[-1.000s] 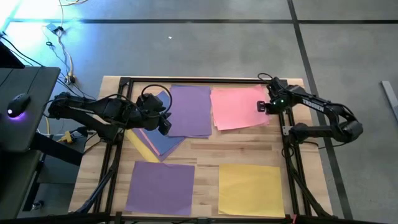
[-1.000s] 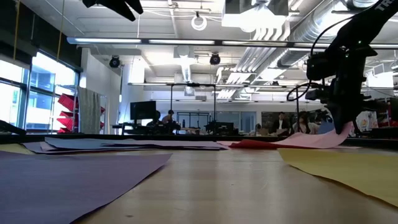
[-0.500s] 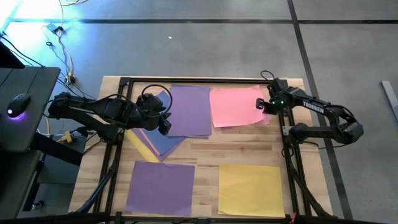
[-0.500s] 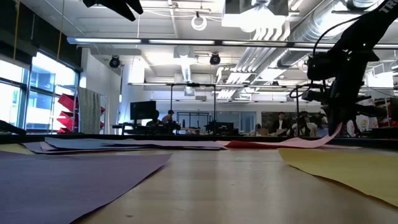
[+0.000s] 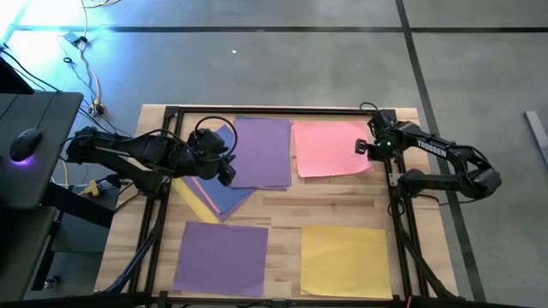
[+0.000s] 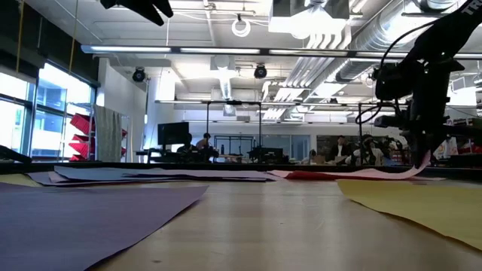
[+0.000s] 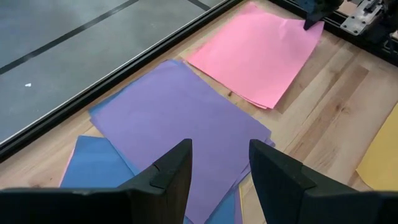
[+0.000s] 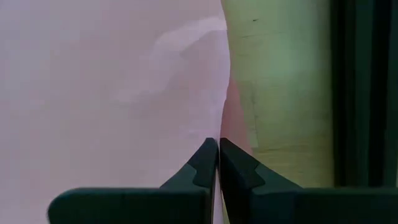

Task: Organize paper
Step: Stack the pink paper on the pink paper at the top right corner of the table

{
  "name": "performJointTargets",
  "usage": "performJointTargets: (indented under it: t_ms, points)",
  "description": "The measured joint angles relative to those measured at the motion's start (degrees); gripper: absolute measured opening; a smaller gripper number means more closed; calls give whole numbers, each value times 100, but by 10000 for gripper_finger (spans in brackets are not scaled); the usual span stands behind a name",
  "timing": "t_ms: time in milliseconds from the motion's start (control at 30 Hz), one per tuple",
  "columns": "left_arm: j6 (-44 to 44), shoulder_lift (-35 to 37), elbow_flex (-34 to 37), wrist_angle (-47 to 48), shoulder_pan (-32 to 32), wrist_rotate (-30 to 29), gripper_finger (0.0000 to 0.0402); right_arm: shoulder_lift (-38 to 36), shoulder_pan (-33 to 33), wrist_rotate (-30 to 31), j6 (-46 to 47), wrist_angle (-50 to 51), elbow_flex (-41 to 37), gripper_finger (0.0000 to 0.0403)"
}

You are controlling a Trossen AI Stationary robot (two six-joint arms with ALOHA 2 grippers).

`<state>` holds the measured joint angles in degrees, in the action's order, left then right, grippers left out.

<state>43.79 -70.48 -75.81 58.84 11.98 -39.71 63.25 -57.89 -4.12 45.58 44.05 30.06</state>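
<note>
The pink paper [image 5: 328,147] lies at the table's far right, on top of another pink sheet [image 8: 235,121]. My right gripper [image 5: 363,147] is shut on the top sheet's right edge. A loose pile of purple [image 5: 261,151], blue [image 5: 224,195] and yellow [image 5: 193,202] sheets lies at the far left. My left gripper [image 7: 219,163] hovers open over that pile, holding nothing. A single purple sheet [image 5: 221,257] and a single yellow sheet [image 5: 345,261] lie flat near the front edge. My right gripper pinches the top pink sheet's right edge [image 8: 219,127] between its two fingers, coming from above and pointing steeply down. That edge [image 6: 413,170] is raised a little off the table. The rest of the sheet lies flat on the pink sheet below.
A black metal frame [image 5: 265,109] runs along the table's far edge and down both sides [image 5: 402,222]. Bare wood [image 5: 325,198] shows between the far sheets and the two near ones. People and desks show in the room behind.
My right gripper has rolled about its own axis and sunk a little, still shut on the pink sheet. The sheet has turned from a slant to nearly square with the table. Its raised right edge has come down close to the table.
</note>
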Motion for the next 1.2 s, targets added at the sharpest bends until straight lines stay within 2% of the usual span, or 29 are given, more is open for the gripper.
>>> performJointTargets:
  t_ms: [167,467,700,900,1033,1200]
  points:
    - [-2,0,0,2,-1,-37,135,-296,-154,-18,88,-36,2,0]
    - [-92,0,0,2,1,-21,135,-298,-225,150,212,-107,0,0]
    - [-94,0,0,1,3,8,135,-292,-209,-36,245,-342,1,0]
    - [-76,-2,0,1,3,8,135,-291,-207,43,-54,-195,0,5]
    - [-57,0,0,1,3,8,135,-289,-207,105,-346,-10,0,40]
    - [-55,-1,0,1,1,9,135,-289,-207,175,-663,74,0,119]
